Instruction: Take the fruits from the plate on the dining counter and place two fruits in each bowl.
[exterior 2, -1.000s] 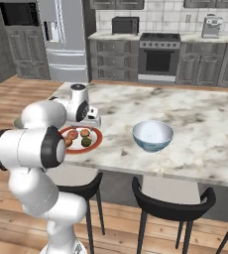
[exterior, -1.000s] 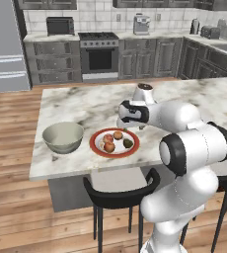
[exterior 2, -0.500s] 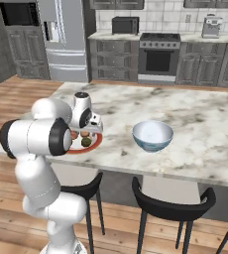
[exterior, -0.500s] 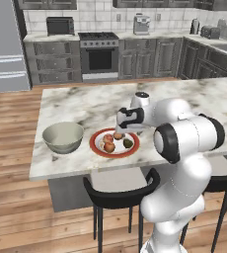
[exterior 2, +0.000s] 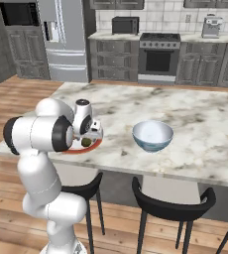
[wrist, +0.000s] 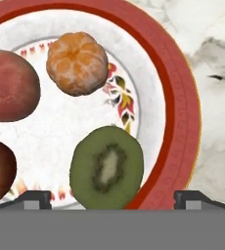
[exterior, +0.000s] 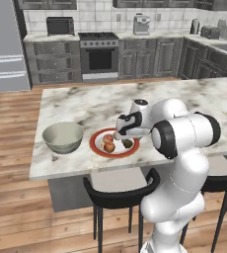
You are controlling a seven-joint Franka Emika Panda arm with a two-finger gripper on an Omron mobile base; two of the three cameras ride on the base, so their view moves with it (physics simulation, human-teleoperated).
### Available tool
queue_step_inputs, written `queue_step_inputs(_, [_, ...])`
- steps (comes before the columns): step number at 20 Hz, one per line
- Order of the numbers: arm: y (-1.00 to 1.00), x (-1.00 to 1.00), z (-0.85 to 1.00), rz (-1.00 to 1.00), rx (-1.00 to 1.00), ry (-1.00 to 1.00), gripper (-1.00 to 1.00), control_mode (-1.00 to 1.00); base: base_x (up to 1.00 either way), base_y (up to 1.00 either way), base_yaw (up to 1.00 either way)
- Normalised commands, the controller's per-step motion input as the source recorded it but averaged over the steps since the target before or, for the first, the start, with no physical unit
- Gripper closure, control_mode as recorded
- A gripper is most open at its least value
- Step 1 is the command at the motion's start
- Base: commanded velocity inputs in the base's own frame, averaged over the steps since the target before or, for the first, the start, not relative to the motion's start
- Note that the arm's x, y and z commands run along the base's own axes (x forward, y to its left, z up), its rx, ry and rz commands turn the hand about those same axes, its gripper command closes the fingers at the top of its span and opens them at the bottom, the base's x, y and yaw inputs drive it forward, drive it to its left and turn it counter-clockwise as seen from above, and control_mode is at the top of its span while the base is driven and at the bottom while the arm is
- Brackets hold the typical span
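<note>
On the counter (exterior: 76,104) the grey bowl (exterior: 62,137) stands at the left, apart from the plate (exterior: 96,147) beside it. All four fruits lie on the plate: two reddish ones (wrist: 9,93) at the left of the hand view, an orange one (wrist: 77,62) above the middle, a green kiwi half (wrist: 107,167) lowest. The gripper (wrist: 112,199) hangs close over the kiwi, fingers spread wide to either side, holding nothing. A blue-white bowl (exterior 2: 152,135) sits further right.
</note>
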Motion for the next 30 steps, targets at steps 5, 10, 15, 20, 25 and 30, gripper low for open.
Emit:
queue_step_inputs(5, [0.0,0.0,-0.25,0.0,0.0,0.0,-1.0,-1.0,0.0,0.0,0.0])
queue_step_inputs(10, [0.0,0.0,-0.18,0.0,0.0,0.0,-1.0,-1.0,0.0,0.0,0.0])
queue_step_inputs(15, [0.03,0.09,-0.11,0.0,0.0,0.0,-1.0,-1.0,0.0,0.0,0.0])
queue_step_inputs(20, [0.03,0.05,-0.06,0.0,0.0,0.0,-1.0,-1.0,0.0,0.0,0.0])
queue_step_inputs(25, [0.01,0.0,-0.02,0.0,0.0,0.0,1.0,-1.0,0.0,0.0,0.0])
queue_step_inputs(30, [0.0,-0.03,0.02,0.0,0.0,-0.01,1.0,-1.0,0.0,0.0,0.0])
